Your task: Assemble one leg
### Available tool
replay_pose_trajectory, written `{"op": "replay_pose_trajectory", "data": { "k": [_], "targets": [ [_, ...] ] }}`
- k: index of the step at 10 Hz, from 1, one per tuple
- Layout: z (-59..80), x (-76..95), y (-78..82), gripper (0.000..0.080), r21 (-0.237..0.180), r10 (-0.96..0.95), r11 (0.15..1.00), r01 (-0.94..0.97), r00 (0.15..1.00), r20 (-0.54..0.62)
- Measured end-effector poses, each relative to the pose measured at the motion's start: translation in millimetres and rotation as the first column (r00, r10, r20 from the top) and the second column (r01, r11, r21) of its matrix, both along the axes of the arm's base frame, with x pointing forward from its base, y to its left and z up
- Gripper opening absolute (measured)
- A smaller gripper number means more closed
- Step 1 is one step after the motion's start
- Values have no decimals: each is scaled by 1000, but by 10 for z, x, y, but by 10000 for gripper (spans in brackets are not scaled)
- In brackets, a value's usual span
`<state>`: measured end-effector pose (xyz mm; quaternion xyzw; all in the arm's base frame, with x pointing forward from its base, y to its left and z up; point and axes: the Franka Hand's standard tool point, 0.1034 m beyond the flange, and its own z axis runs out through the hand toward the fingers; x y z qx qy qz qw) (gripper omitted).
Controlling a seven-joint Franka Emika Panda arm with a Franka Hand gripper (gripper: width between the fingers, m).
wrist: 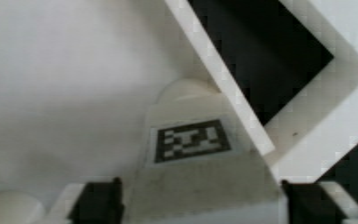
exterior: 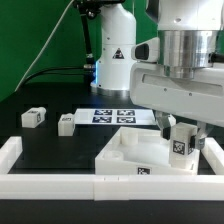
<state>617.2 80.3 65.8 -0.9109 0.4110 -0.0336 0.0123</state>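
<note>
My gripper (exterior: 182, 152) is opening around a leg (exterior: 181, 142), a small white block with a black-and-white tag. The leg is upright at the right near corner of the large white square part (exterior: 130, 155). In the wrist view the leg (wrist: 194, 140) fills the gap between the two black pads (wrist: 101, 200), with the square part's flat face (wrist: 69, 90) and raised rim (wrist: 211, 60) behind it. I cannot tell whether the leg's lower end touches the part. Two more loose legs (exterior: 33, 117) (exterior: 67, 123) lie on the black table at the exterior view's left.
White border bars run along the front (exterior: 100, 186), the exterior view's left (exterior: 10, 152) and right (exterior: 213, 155). The marker board (exterior: 120, 116) lies behind the square part. The robot's white base (exterior: 115, 50) stands at the back.
</note>
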Motion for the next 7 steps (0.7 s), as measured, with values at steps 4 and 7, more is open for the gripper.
{"op": "replay_pose_trajectory", "data": {
  "k": [4, 7],
  "targets": [
    [-4, -2, 0, 639, 0, 0, 1000, 0, 1000, -1],
    [-7, -3, -1, 648, 0, 0, 1000, 0, 1000, -1]
  ]
}}
